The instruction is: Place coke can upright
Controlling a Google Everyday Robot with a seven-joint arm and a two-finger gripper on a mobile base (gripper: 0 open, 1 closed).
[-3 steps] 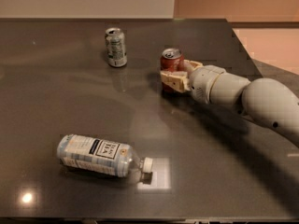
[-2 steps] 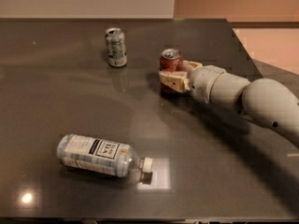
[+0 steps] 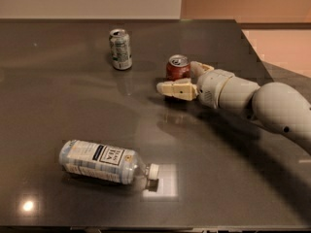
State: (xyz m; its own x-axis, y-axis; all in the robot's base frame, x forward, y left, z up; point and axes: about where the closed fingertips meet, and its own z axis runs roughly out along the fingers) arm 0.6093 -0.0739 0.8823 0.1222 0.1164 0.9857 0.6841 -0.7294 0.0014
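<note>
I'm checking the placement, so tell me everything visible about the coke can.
The coke can is a small red metal can with a silver top. It stands upright on the dark table, right of centre toward the back. The gripper reaches around it from the right; whether it touches cannot be told.

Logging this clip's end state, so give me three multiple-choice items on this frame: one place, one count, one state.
1. Where is the gripper? A at the plastic bottle; B over the pale can; C at the coke can.
2. How many cans stand on the table? A two; B one; C three.
3. The plastic bottle is: A upright; B lying on its side; C lifted.
Key: C, the gripper sits at the upright coke can; A, coke can plus pale can; B, the plastic bottle rests flat on the table.
</note>
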